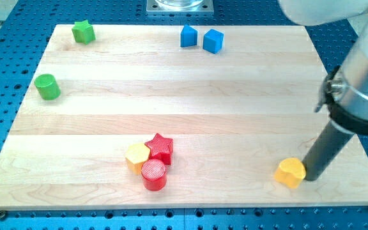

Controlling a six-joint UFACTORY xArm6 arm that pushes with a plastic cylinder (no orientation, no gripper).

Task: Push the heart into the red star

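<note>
A yellow heart [290, 172] lies near the board's bottom right. My tip [310, 178] rests right against the heart's right side. The red star [160, 147] lies at the bottom middle, well to the left of the heart. It touches a yellow hexagon [137, 157] on its left and a red cylinder [154, 174] below it.
A green star [83, 31] lies at the top left and a green cylinder [46, 87] on the left edge. Two blue blocks [188, 36] [213, 41] lie at the top middle. The wooden board [235, 102] ends close to the right of my tip.
</note>
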